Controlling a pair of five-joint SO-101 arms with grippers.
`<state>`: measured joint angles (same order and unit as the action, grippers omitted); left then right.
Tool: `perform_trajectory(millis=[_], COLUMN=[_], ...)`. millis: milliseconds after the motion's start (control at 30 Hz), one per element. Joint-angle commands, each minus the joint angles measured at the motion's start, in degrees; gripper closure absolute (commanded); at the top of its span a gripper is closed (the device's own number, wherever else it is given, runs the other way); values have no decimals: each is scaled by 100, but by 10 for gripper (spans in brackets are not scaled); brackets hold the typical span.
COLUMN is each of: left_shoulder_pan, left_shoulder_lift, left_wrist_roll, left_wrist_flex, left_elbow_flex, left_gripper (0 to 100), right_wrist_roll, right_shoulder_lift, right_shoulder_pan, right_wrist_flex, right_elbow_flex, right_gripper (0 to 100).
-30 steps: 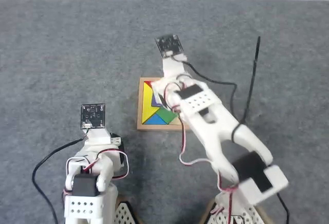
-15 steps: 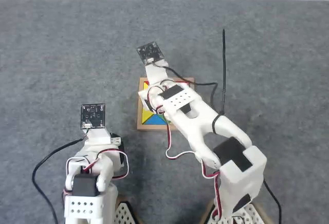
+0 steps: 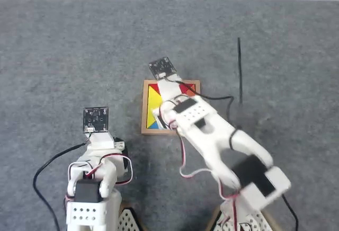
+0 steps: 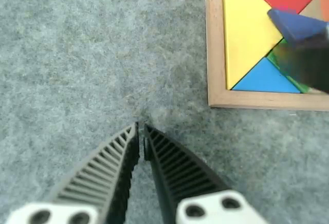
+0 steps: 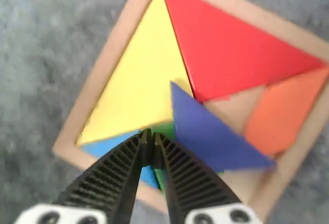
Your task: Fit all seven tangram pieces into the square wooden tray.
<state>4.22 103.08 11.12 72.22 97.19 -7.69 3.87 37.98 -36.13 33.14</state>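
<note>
Right arm above the square wooden tray [image 5: 103, 64]; left arm low over the grey carpet [image 4: 77, 54] beside it.

The right gripper [image 5: 150, 134] hung over the tray's middle with its black ribbed fingers pressed together, their tips just above a green piece [image 5: 165, 129]. A large yellow triangle [image 5: 139, 80], a large red triangle [image 5: 226, 44], an orange parallelogram [image 5: 280, 113] and a small blue triangle [image 5: 108, 144] lay flat in the tray. A purple triangle [image 5: 211, 131] sat askew, overlapping the green piece and bare wood. The left gripper [image 4: 140, 127] was closed on nothing, near the tray's corner.
</note>
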Motion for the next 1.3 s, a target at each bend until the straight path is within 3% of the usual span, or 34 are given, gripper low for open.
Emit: perform_trajectory(millis=[0, 167, 300, 467, 800, 1267], left_shoulder_pan=[35, 35, 35, 35, 35, 35], left_shoulder_lift=[114, 114, 114, 114, 114, 114], left_wrist_roll=[-62, -62, -62, -62, -62, -62], left_wrist_flex=[9, 9, 9, 9, 9, 9], left_elbow_flex=[-75, -75, -75, -75, -75, -75], left_gripper=[986, 986, 986, 986, 986, 986], right_wrist_roll=[141, 176, 176, 176, 167, 193], right_shoulder_lift=[-1648, -3020, -3266, -2484, 84, 303], right_shoulder_pan=[-163, -585, -822, -769, -611, -277], right_wrist_flex=[-66, -57, 180, 796, 804, 303], right_elbow_flex=[492, 1266, 1565, 1240, -809, -475], right_gripper=[992, 992, 992, 992, 992, 992])
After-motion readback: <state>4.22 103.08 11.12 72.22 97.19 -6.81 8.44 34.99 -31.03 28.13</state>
